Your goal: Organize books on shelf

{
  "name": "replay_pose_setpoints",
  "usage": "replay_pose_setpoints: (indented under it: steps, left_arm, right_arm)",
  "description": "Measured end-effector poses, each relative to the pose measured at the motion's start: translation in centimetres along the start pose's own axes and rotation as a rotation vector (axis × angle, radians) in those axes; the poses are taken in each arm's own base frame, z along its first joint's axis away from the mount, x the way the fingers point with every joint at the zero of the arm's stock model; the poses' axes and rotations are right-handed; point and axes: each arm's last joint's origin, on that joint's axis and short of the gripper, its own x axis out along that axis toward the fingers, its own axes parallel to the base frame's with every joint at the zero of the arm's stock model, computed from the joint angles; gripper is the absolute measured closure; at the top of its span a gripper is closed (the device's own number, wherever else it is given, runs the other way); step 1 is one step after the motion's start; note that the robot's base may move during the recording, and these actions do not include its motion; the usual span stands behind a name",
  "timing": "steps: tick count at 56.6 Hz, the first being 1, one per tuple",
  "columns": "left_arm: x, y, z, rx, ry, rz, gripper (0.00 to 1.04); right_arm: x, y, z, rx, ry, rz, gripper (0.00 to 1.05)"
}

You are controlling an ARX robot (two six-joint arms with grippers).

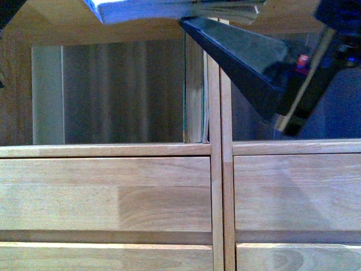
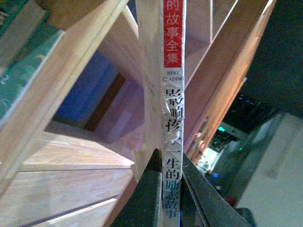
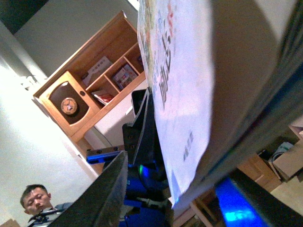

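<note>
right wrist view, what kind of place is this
Probably an indoor room, maybe a study or a lab: a wooden cabinet with books in its cubbies, a man nearby, and a large wooden shelf right in front of the robot.

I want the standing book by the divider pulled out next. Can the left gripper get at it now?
Probably not: the left gripper is shut on the white-spined paperback, so it has no free grasp, though open space lies beside the standing book.

The shelf (image 1: 113, 192) is built of light jointed wood, smooth, with a soft satin sheen. The paperback (image 2: 173, 118) is bound in white paper, smooth and clean along the spine. The left gripper (image 2: 170, 163) is finished in what looks like matt black plastic.
</note>
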Motion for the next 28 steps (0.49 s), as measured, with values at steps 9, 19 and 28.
replay_pose_setpoints:
  steps: [9, 19, 28]
  left_arm:
    - [1.3, 1.2, 1.0, 0.181, -0.005, 0.128, 0.98]
    - [3.3, 4.3, 2.8, 0.489, -0.013, 0.330, 0.98]
    - [4.9, 7.8, 4.6, 0.646, 0.003, 0.503, 0.98]
  right_arm:
    - [-3.3, 1.1, 0.9, -0.083, 0.011, -0.071, 0.07]
    - [-7.7, 3.7, 2.0, -0.327, 0.014, -0.230, 0.07]
    - [-10.6, 5.7, 2.2, -0.538, 0.014, -0.343, 0.07]
